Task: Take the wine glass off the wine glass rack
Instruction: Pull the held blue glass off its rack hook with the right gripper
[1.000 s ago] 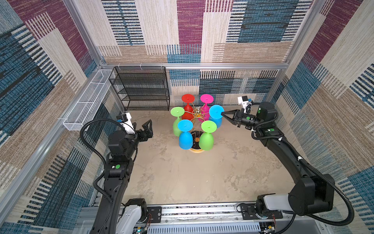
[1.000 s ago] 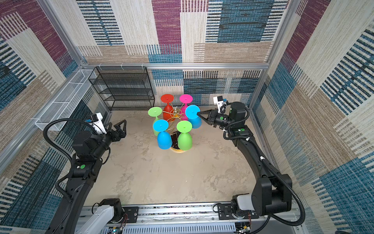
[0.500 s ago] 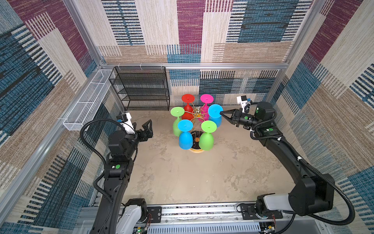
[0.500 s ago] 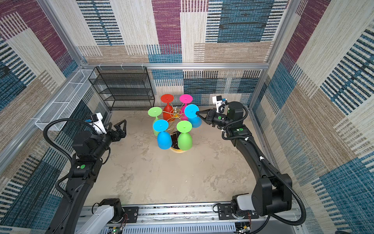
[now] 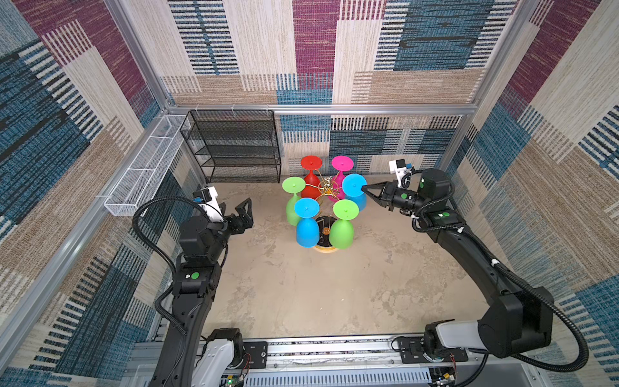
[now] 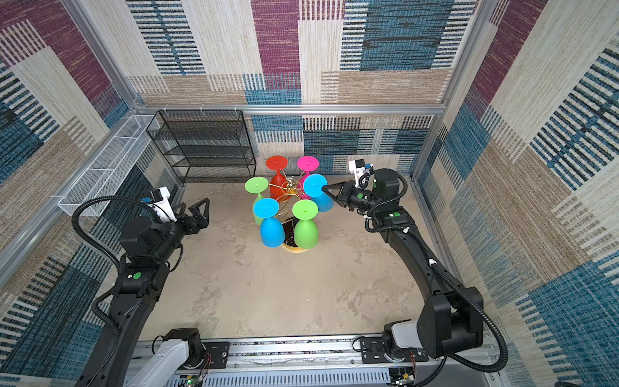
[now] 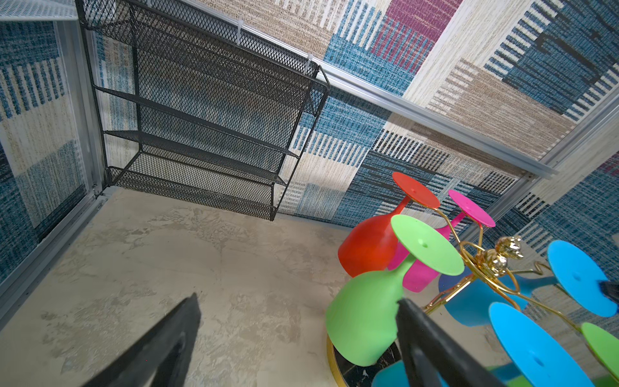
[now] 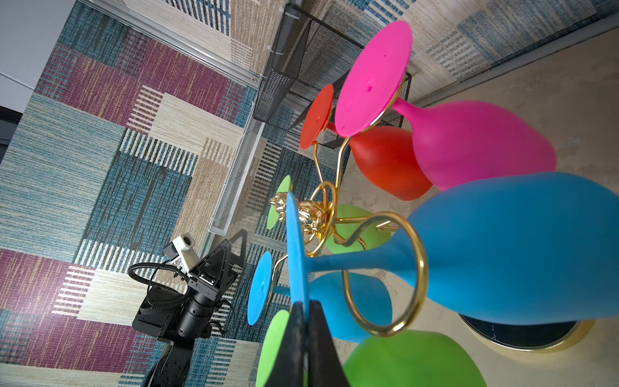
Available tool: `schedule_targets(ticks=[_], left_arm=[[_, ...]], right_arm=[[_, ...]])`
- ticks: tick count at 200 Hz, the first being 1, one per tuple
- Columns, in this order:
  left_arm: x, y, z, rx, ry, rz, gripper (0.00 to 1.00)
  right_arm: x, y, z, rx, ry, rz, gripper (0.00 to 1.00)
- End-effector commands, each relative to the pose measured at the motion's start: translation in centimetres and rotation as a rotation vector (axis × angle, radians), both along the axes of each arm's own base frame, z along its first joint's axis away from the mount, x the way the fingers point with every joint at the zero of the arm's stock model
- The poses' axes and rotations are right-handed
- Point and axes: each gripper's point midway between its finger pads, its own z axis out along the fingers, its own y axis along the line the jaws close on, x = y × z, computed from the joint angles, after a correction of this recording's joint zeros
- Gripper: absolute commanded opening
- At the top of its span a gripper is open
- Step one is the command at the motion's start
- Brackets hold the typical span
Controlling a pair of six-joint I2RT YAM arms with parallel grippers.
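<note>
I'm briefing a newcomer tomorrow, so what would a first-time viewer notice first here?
The gold wire wine glass rack, on a round black base, stands centre-back in both top views, hung with six bright upside-down wine glasses. The right gripper is shut on the round foot of the blue wine glass on the rack's right, while the left gripper hangs open, well apart from the rack.

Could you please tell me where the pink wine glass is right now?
In both top views the pink wine glass hangs rear right on the rack, between the red glass and the right-hand blue glass.
</note>
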Motion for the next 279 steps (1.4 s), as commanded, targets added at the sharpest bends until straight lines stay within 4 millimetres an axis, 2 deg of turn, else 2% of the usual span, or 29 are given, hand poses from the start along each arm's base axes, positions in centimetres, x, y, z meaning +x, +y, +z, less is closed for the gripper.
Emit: schedule_targets(ticks=[1,153,245,279], left_arm=[[0.0,-0.2,0.8,-0.003,-0.034,-0.011,0.94],[-0.1,-0.2,1.0,-0.004,-0.041,-0.011,0.94],[-0.2,-0.2,1.1,-0.002,-0.045,-0.009,0.94],[-0.2,0.0,1.0,0.0,-0.041,-0.002,0.94]], right_arm=[[-0.2,0.3,0.6,-0.003,-0.028,0.011,0.0],[-1.9,-0.6,-1.3,-0.019,0.018,-0.031,0.0],[-2.9,-2.0,-2.8,-0.071,0.032,-0.119,0.0],[-3.4,-3.2,-3.7,-0.113,0.03,-0.182,0.0]])
